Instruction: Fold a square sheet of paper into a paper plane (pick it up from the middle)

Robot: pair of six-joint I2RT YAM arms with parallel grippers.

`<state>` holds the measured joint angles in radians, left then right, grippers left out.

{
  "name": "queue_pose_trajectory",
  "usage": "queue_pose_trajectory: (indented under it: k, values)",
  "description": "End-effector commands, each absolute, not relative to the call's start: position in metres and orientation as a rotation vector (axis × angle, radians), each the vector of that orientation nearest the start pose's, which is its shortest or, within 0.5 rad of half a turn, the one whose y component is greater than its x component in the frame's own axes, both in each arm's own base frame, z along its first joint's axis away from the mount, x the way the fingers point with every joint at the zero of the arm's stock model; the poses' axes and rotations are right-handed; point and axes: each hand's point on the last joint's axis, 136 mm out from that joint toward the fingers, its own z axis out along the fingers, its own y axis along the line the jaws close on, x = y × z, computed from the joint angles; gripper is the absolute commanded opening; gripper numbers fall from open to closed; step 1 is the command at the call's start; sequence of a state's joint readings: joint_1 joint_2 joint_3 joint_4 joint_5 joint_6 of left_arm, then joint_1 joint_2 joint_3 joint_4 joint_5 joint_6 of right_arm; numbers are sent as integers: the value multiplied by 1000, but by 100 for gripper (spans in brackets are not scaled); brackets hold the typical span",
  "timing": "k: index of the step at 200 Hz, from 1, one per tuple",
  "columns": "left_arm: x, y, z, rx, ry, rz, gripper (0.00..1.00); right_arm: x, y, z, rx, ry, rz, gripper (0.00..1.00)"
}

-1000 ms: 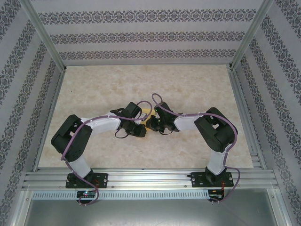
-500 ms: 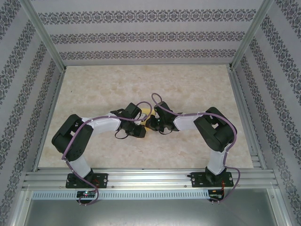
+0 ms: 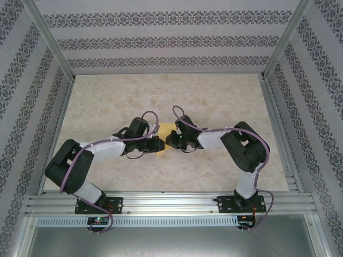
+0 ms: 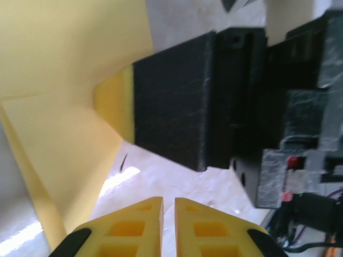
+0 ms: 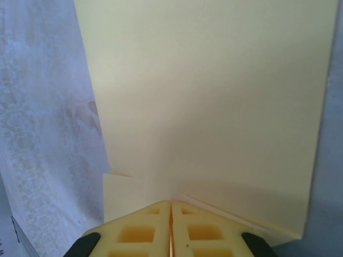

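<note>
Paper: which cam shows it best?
Right wrist: the paper shows its broad face, edges and a folded layer close up, pinched in the right gripper. Left wrist catches a creased part beside that gripper's black body. Top external gives a small yellow patch.

Matt, smooth square sheet of paper (image 5: pixel 214 107); glossy marbled tabletop (image 3: pixel 225 96).

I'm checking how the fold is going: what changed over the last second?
The left arm swung back: its elbow dropped toward the near left and the wrist shifted left, so more of the square sheet of paper shows. The left gripper is shut on nothing. The right gripper stayed put, clamped on the sheet.
</note>
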<state>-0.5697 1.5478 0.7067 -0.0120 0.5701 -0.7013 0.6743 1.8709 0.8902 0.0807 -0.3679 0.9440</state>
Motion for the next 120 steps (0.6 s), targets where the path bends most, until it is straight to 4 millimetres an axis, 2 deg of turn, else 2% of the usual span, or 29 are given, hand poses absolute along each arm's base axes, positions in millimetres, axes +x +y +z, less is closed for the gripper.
queue_pose_trajectory:
  k: [1,64,120]
  values:
    - [269,-277,76,-15,2588,-1253,13,284,296,-24,238,2854,878,10]
    - [264,-286,53,-24,2659,-1274,13,282,295,-24,240,2856,876,9]
    - [265,-272,32,-46,2726,-1117,12,282,294,-24,236,2861,867,10]
